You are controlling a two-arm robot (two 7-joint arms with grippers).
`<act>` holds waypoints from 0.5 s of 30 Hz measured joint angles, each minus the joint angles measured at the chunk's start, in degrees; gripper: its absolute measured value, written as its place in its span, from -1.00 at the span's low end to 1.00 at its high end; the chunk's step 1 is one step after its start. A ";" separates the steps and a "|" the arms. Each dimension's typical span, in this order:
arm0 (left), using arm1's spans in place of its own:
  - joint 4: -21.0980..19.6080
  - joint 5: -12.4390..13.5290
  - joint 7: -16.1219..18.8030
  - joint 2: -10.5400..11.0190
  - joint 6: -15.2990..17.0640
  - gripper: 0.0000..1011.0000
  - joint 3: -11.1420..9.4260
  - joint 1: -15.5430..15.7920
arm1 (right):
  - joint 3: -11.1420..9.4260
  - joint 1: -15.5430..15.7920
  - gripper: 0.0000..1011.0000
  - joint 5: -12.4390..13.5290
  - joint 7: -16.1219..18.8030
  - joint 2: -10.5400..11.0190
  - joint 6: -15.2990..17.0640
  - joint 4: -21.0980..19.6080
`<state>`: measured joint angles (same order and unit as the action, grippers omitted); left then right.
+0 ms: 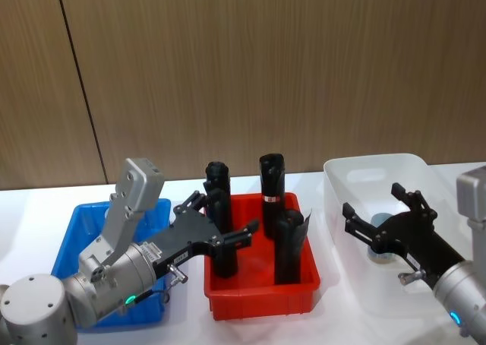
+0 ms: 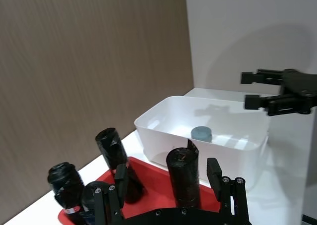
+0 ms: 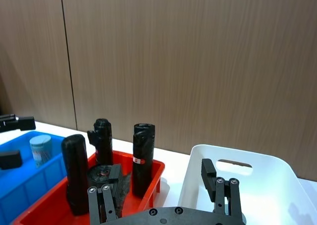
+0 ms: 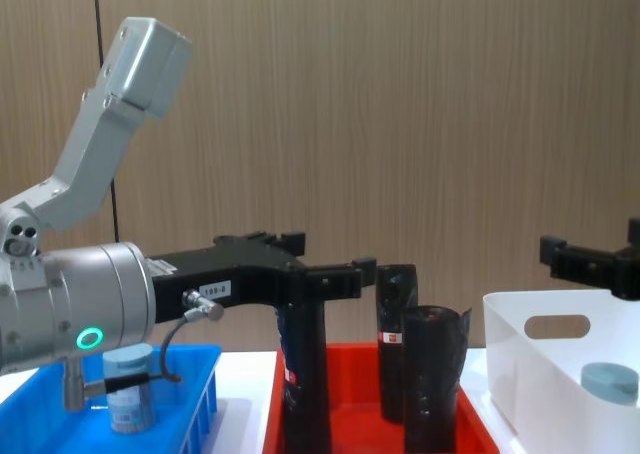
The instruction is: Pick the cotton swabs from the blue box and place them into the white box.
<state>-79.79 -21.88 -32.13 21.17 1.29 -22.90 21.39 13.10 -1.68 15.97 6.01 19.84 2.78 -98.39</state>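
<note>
One cotton swabs tub (image 4: 130, 394) with a pale lid stands in the blue box (image 1: 80, 235) at the left, also seen as the tub (image 3: 40, 148) in the right wrist view. Another tub (image 2: 201, 133) rests on the floor of the white box (image 1: 357, 170) at the right. My left gripper (image 1: 222, 214) hangs open and empty above the seam between the blue box and the red tray, pointing right. Above the white box, my right gripper (image 1: 373, 199) is open and holds nothing, partly hiding the tub (image 1: 380, 252) beneath it.
A red tray (image 1: 262, 295) sits between the two boxes and holds several tall black wrapped rolls (image 1: 271, 179) with red labels, standing close to the left fingers. A wooden wall runs behind the white table.
</note>
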 joint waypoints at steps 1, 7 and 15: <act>-0.23 0.19 0.59 0.02 -0.01 0.99 -0.06 -0.15 | -0.06 0.68 0.98 0.13 -0.58 -0.15 -0.25 -0.77; -1.94 1.48 4.52 0.11 -0.07 0.99 -0.45 -1.14 | -0.19 2.26 0.98 0.49 -1.99 -0.47 -0.77 -2.56; -4.64 3.62 10.84 0.26 -0.18 0.99 -1.09 -2.72 | -0.21 2.52 0.98 0.53 -2.23 -0.53 -0.84 -2.82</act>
<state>-84.44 -18.25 -21.29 21.43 1.11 -23.99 18.67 12.90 0.84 16.50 3.79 19.32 1.94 -101.21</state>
